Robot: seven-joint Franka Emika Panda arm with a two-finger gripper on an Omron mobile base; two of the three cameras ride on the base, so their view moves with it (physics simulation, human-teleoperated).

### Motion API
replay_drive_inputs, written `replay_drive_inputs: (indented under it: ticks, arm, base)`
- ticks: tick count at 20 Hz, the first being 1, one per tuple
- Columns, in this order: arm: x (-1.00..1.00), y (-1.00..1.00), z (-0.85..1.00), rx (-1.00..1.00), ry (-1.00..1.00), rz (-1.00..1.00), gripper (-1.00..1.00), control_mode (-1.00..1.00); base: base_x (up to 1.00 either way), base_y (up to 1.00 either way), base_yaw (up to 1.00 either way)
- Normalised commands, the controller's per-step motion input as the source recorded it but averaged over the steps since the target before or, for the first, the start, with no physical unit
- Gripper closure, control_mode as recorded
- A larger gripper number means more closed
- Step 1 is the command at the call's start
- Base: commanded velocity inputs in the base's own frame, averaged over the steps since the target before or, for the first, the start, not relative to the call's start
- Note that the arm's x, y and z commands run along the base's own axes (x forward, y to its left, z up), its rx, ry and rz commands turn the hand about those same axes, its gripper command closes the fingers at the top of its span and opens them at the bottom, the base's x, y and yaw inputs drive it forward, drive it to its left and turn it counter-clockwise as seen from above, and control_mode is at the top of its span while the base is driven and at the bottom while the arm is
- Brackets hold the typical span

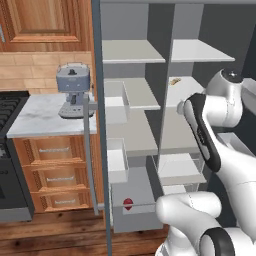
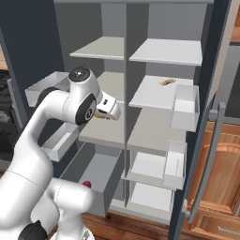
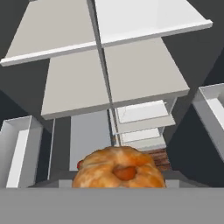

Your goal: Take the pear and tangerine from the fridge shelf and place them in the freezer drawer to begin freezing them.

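The pear (image 1: 128,203) looks glossy red, the fridge shelf (image 2: 159,91) matt pale grey (smooth), the cabinet drawers (image 1: 55,174) grained wood.

A: Light looks even and soft, rendered, with no hard glare. The pale grey flat fridge shelves (image 2: 164,51) read bright on top, and the dark grey fridge back wall (image 1: 125,22) sits in shade.

B: Shadows are faint, mostly under each slab. The glossy white robot arm (image 1: 225,107) carries mild highlights.

A: In the hand view the mottled orange-brown round thing (image 3: 119,169) at the bottom is soft and blotchy; all frames are coarse, with slightly blurred edges.
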Motion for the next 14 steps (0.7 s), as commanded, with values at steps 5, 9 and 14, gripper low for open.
replay_drive_inputs:
  ticks: [5, 9, 14]
  arm:
    - [0.26, 0.01, -0.99, -0.04, 0.15, 0.26, 1.00, -1.00]
    - [0.27, 0.01, -0.99, -0.02, 0.17, 0.27, 1.00, -1.00]
    - [0.31, 0.09, -0.83, -0.03, 0.17, 0.24, 1.00, -1.00]
  base:
    - [0.00, 0.00, 0.00]
    - [0.00, 0.00, 0.00]
    - [0.00, 0.00, 0.00]
